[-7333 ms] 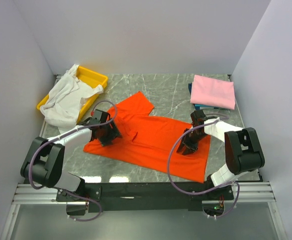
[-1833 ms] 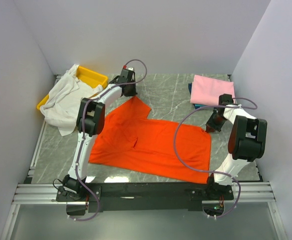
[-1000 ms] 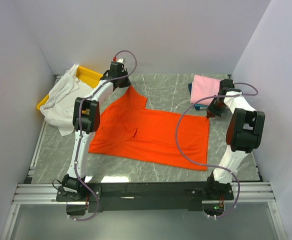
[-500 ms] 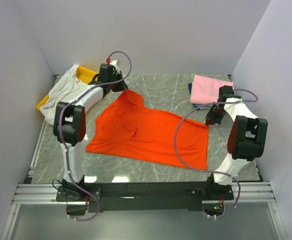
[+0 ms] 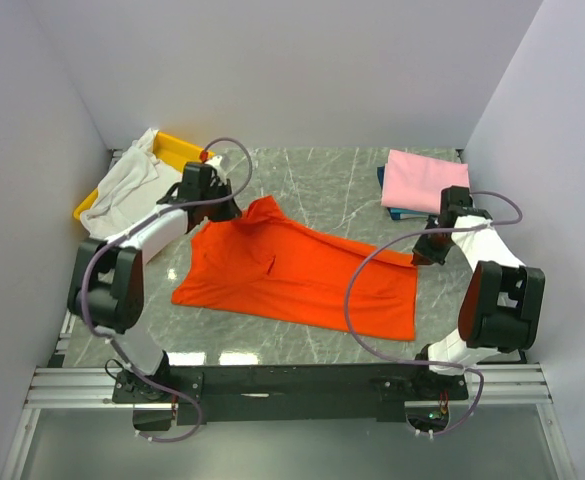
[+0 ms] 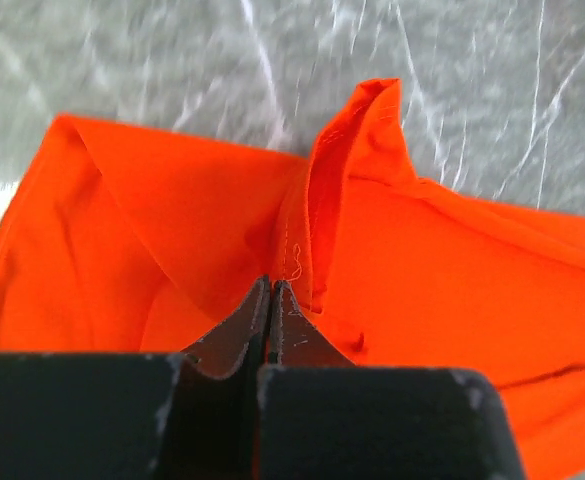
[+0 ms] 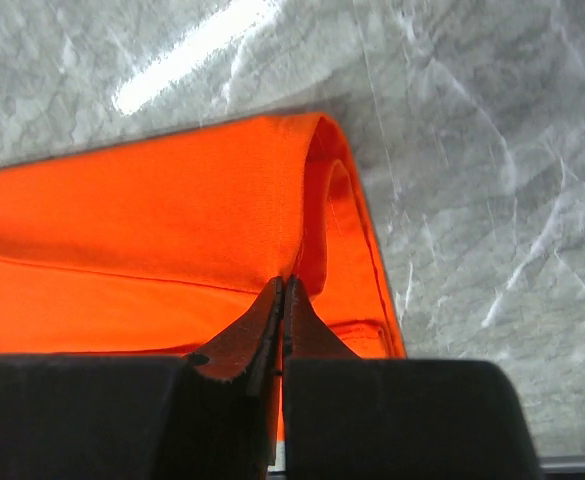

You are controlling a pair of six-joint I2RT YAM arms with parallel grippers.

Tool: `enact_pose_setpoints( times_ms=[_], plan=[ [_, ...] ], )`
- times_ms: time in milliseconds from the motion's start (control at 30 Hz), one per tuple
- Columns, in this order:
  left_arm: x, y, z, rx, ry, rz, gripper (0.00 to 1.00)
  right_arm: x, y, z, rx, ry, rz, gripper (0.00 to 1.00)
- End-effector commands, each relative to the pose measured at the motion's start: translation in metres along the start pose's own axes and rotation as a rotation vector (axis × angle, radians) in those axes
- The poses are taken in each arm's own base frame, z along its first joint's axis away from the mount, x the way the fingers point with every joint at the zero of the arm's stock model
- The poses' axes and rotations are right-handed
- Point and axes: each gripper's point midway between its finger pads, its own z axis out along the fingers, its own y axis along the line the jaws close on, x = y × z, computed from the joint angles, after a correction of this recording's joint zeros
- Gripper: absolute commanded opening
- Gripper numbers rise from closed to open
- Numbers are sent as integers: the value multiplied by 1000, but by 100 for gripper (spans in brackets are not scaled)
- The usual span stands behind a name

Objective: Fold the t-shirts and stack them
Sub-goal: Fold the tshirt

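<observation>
Orange shirt point(image 5: 292, 278) lies spread across the middle of the marble table point(image 5: 342, 185), its near edge flat and its far edge raised off the stone. I hold that far edge at both ends.

My left gripper point(image 5: 234, 208) is clenched on the far-left corner of the orange shirt. In the left wrist view the fingertips point(image 6: 272, 288) meet with cloth point(image 6: 422, 250) pinched between them, and a stitched fold stands up in a peak just beyond them.

My right gripper point(image 5: 419, 255) is clenched on the far-right corner. In the right wrist view the tips point(image 7: 284, 285) close on the hem, and the cloth point(image 7: 152, 220) curls over in a soft roll just past them, with bare marble beyond.

Between my two grips the raised edge runs as a slanting ridge, higher on the left.

At the far right of the table sits the pink shirt point(image 5: 427, 182), folded square, on top of the blue shirt point(image 5: 382, 176), which shows only as a dark strip at its left side and along its near edge. At the far left the white shirt point(image 5: 122, 195) lies crumpled over the yellow tray point(image 5: 187, 150) and spills down onto the table. Both are well apart from the orange one.
</observation>
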Motion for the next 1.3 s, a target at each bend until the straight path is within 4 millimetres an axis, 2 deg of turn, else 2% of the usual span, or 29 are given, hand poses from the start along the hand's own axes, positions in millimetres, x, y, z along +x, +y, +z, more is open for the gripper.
enact_pose_setpoints(
  times_ms=[0, 67, 100, 167, 200, 400, 667, 967, 1267],
  plan=[
    [-14, -3, -36, -42, -90, 14, 0, 3, 2, -11, -19, -33, -19, 0],
    [-15, 0, -53, -70, -122, 10, 0, 6, 2, -14, -31, -40, -15, 0],
    [-5, 4, -55, -84, -112, 4, 0, 9, 1, -12, -28, -34, -15, 0],
    [-2, 5, -66, -92, -128, -5, 0, 13, -2, -12, -21, -33, -14, 0],
    [5, 6, -67, -93, -116, -12, 0, 17, -5, -9, -12, -21, -13, 0],
    [23, 3, -81, -71, -103, -55, 0, 29, -11, -7, -1, -8, 6, 0],
    [25, 8, -109, -115, -175, -107, 0, 35, -17, -13, 20, -21, 18, 0],
    [40, 14, -115, -139, -160, -147, 0, 51, -31, -6, 73, 7, 26, 0],
    [51, 20, -124, -170, -153, -171, 0, 55, -40, -6, 113, 11, 32, 0]
  ],
)
